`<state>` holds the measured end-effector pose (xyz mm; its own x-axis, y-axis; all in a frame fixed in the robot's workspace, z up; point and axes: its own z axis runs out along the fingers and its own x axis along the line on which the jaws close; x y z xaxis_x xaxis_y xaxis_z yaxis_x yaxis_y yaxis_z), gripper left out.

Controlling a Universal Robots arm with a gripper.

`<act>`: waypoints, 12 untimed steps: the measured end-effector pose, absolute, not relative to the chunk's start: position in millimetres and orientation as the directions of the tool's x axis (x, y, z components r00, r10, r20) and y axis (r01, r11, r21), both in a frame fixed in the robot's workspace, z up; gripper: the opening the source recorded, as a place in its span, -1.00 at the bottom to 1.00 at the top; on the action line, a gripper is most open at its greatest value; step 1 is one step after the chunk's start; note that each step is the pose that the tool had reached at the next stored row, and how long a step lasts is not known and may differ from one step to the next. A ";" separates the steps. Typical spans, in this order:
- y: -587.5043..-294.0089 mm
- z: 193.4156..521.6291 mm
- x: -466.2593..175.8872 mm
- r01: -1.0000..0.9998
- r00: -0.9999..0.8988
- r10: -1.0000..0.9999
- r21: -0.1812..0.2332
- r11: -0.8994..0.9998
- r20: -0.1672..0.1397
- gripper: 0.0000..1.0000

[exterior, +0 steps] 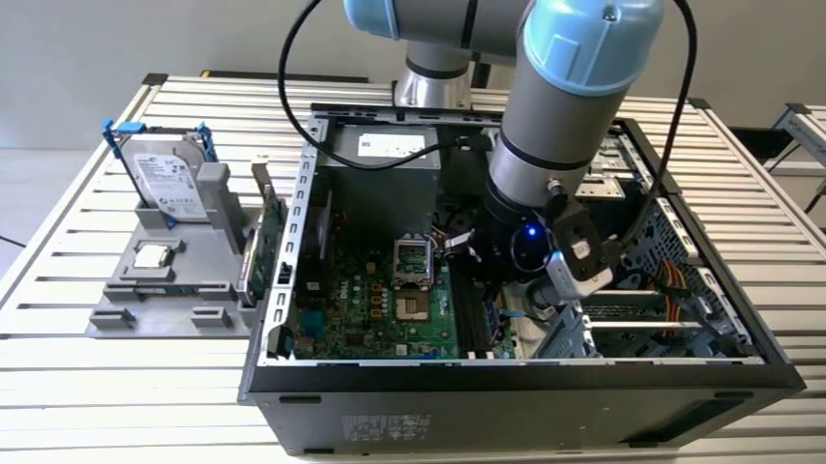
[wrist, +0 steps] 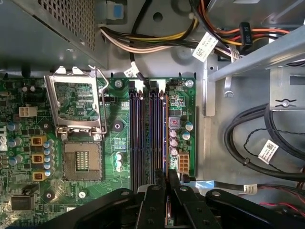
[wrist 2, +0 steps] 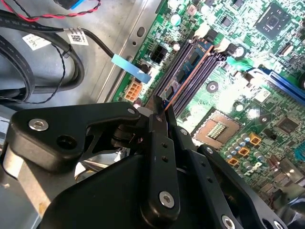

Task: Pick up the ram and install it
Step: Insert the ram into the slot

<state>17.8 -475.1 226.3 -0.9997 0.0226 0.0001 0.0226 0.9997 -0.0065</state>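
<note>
The arm reaches down inside the open case [exterior: 761, 358], over the memory slots [wrist: 147, 138] on the board [wrist: 86, 176]. To seat it well, the ram [wrist 2: 183, 76] should stay square over its slot, level end to end, and be pressed straight down. The gripper [wrist 2: 161, 106] has its jaws pinched on the ram, which stands in an outer slot.

Matt black plastic pincer [wrist 2: 160, 107]; glossy green circuit board [wrist: 186, 124]; dull grey metal case [exterior: 516, 406]; ribbed metal tabletop [exterior: 77, 367]
</note>
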 end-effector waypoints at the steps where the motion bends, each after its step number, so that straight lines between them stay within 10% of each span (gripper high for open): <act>1: -474.7 226.2 17.8 0.021 -1.000 0.021 -0.007 1.000 0.000 -1.00; 12: -473.0 220.9 18.0 0.002 -1.000 0.002 -0.007 1.000 0.000 -1.00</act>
<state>18.0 -473.0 220.9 -1.0000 0.0019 0.0001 0.0019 1.0000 -0.0066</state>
